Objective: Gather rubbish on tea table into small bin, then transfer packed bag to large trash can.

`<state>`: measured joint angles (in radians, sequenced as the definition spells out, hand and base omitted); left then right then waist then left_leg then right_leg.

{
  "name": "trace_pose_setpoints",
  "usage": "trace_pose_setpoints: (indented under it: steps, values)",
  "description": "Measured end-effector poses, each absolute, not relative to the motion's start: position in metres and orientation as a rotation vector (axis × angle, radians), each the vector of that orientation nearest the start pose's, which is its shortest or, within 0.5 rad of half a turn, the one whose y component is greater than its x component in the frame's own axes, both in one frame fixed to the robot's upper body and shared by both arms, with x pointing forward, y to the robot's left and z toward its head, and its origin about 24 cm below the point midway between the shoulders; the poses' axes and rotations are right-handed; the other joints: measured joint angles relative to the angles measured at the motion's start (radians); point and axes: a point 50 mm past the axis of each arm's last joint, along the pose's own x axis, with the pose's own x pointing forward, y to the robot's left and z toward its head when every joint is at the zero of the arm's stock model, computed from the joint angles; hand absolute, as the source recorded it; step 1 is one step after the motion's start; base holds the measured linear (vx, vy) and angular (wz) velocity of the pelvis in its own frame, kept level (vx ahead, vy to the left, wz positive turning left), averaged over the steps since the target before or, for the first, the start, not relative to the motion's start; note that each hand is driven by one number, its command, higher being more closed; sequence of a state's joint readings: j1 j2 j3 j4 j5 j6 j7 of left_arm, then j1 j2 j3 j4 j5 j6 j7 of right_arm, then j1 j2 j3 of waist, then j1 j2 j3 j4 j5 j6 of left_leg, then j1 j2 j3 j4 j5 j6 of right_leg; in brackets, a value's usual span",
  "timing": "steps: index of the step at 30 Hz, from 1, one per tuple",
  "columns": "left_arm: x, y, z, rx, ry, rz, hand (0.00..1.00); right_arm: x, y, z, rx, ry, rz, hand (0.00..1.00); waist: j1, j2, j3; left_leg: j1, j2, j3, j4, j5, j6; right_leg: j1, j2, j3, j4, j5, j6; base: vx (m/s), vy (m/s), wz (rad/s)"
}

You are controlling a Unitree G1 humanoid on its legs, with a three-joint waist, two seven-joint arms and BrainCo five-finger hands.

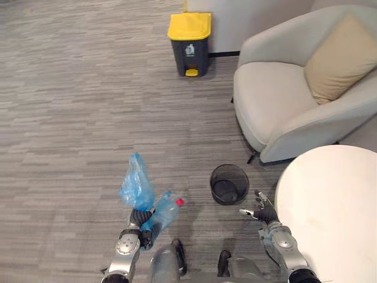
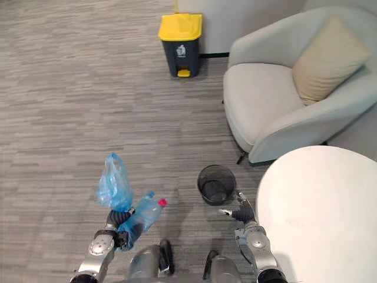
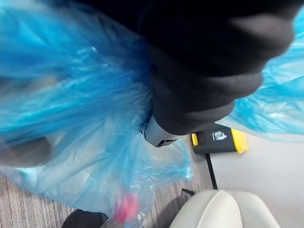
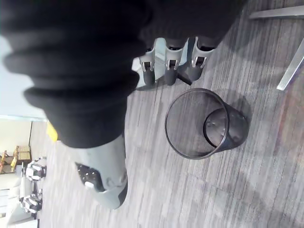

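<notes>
Nearest the camera, the robot's left hand (image 1: 139,220) is clenched on a thin, crinkled blue plastic bag (image 1: 136,186), whose loose top stands up above the hand. A clear plastic bottle (image 1: 164,213) with a red cap (image 1: 179,202) lies wrapped in the bag's lower folds and angles out beside the hand. The bag is held above the grey, streaked carpet (image 1: 70,118). The right hand (image 1: 262,211) is held open, its fingers (image 4: 169,66) spread and grasping nothing, just beside the edge of the round white table (image 1: 330,200). A little beyond the right hand, a small bin (image 1: 229,184) of black wire mesh stands upright on the carpet, round and open-topped, with its bare mesh bottom showing through the mouth. It sits between the held bag and the table, apart from both. Behind the table stands a pale grey upholstered armchair (image 1: 268,100) with rounded arms, and a tan square cushion (image 1: 339,59) leans in its back corner. Farthest off, by the wall, stands a dark grey trash can (image 1: 191,56) with its yellow lid (image 1: 189,26) closed and a yellow pedal (image 1: 192,72) at its foot.
</notes>
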<state>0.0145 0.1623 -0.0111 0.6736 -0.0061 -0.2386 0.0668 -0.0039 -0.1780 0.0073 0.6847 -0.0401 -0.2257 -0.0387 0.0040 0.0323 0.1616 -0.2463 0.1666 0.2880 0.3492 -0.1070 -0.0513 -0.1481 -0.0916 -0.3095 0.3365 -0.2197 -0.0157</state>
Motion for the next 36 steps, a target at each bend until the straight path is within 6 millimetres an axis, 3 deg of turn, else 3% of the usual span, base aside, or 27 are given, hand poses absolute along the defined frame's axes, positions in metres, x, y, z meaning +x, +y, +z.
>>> trace_pose_setpoints:
  steps: [3, 7, 16, 21, 23, 25, 27, 28, 30, 32, 33, 34, 36]
  values:
    - [0.196, 0.207, -0.085, 0.182, 0.477, 0.101, 1.0, 0.201, -0.195, -0.086, -0.182, 0.48, -0.051, 0.0, -0.003, -0.029, -0.013, 0.084, -0.056, 0.003, -0.142, 0.073, -0.009, 0.086, -0.014, -0.019, -0.125, 0.067, 0.032, 0.0, 0.113, 0.29]
    - [0.191, 0.209, -0.088, 0.202, 0.493, 0.097, 1.0, 0.204, -0.195, -0.087, -0.182, 0.489, -0.041, 0.0, -0.017, -0.024, -0.029, 0.1, -0.098, -0.001, -0.216, 0.113, 0.02, 0.097, -0.032, -0.019, -0.18, 0.103, 0.056, -0.04, 0.112, 0.09]
    - [0.184, 0.216, -0.093, 0.225, 0.533, 0.102, 1.0, 0.202, -0.193, -0.091, -0.176, 0.518, -0.031, 0.0, -0.018, -0.038, -0.04, 0.119, -0.125, 0.0, -0.316, 0.143, 0.059, 0.089, -0.032, -0.013, -0.235, 0.143, 0.069, -0.06, 0.048, -0.02]
    - [0.178, 0.218, -0.096, 0.224, 0.551, 0.107, 1.0, 0.207, -0.192, -0.089, -0.178, 0.505, -0.026, 0.0, -0.017, -0.043, -0.042, 0.064, -0.142, 0.013, -0.232, 0.069, 0.091, 0.026, -0.074, 0.011, -0.142, 0.083, 0.115, 0.03, 0.079, -0.02]
    - [0.175, 0.217, -0.098, 0.22, 0.563, 0.106, 1.0, 0.206, -0.193, -0.09, -0.182, 0.515, -0.025, 0.0, -0.018, -0.045, -0.042, 0.044, -0.152, 0.011, -0.163, 0.015, 0.101, 0.005, -0.106, 0.016, -0.052, 0.051, 0.134, 0.13, 0.108, 0.09]
    - [0.169, 0.217, -0.101, 0.214, 0.58, 0.099, 1.0, 0.202, -0.192, -0.094, -0.18, 0.539, -0.022, 0.0, -0.02, -0.042, -0.043, 0.067, -0.169, -0.014, -0.102, -0.046, 0.119, -0.031, -0.15, 0.053, 0.139, 0.044, 0.144, 0.23, 0.174, 0.23]
    - [0.17, 0.216, -0.1, 0.213, 0.577, 0.095, 1.0, 0.198, -0.192, -0.097, -0.179, 0.553, -0.024, 0.0, -0.021, -0.046, -0.042, 0.087, -0.184, -0.044, -0.087, -0.077, 0.136, -0.064, -0.169, 0.09, 0.272, 0.056, 0.128, 0.2, 0.119, 0.46]
    - [0.171, 0.217, -0.1, 0.214, 0.576, 0.096, 1.0, 0.195, -0.192, -0.099, -0.177, 0.567, -0.023, 0.0, -0.027, -0.044, -0.04, 0.101, -0.187, -0.068, -0.075, -0.094, 0.151, -0.109, -0.161, 0.132, 0.363, 0.029, 0.129, 0.2, 0.061, 0.51]
    - [0.171, 0.219, -0.099, 0.218, 0.575, 0.1, 1.0, 0.194, -0.191, -0.1, -0.179, 0.573, -0.017, 0.0, -0.033, -0.044, -0.04, 0.115, -0.186, -0.099, -0.061, -0.117, 0.157, -0.152, -0.12, 0.15, 0.387, -0.027, 0.116, 0.26, 0.03, 0.49]
    - [0.171, 0.221, -0.099, 0.216, 0.574, 0.108, 1.0, 0.195, -0.192, -0.099, -0.182, 0.572, -0.015, 0.0, -0.038, -0.045, -0.037, 0.145, -0.183, -0.12, -0.063, -0.134, 0.155, -0.201, -0.074, 0.143, 0.351, -0.046, 0.096, 0.26, -0.016, 0.43]
    - [0.172, 0.222, -0.098, 0.218, 0.571, 0.112, 1.0, 0.195, -0.193, -0.099, -0.185, 0.573, -0.013, 0.0, -0.046, -0.032, -0.027, 0.171, -0.181, -0.133, -0.068, -0.144, 0.146, -0.225, -0.045, 0.123, 0.298, -0.041, 0.089, 0.4, -0.059, 0.37]
    - [0.173, 0.222, -0.098, 0.219, 0.568, 0.113, 1.0, 0.195, -0.194, -0.099, -0.187, 0.574, -0.012, 0.0, -0.046, -0.035, -0.027, 0.187, -0.181, -0.138, -0.072, -0.15, 0.139, -0.237, -0.032, 0.111, 0.268, -0.04, 0.087, 0.36, -0.063, 0.4]
    - [0.175, 0.225, -0.096, 0.227, 0.561, 0.115, 1.0, 0.191, -0.198, -0.101, -0.193, 0.584, -0.018, 0.0, -0.048, -0.048, -0.033, 0.228, -0.19, -0.153, -0.059, -0.18, 0.075, -0.236, -0.006, 0.092, 0.127, 0.057, 0.008, 0.46, -0.111, 0.47]
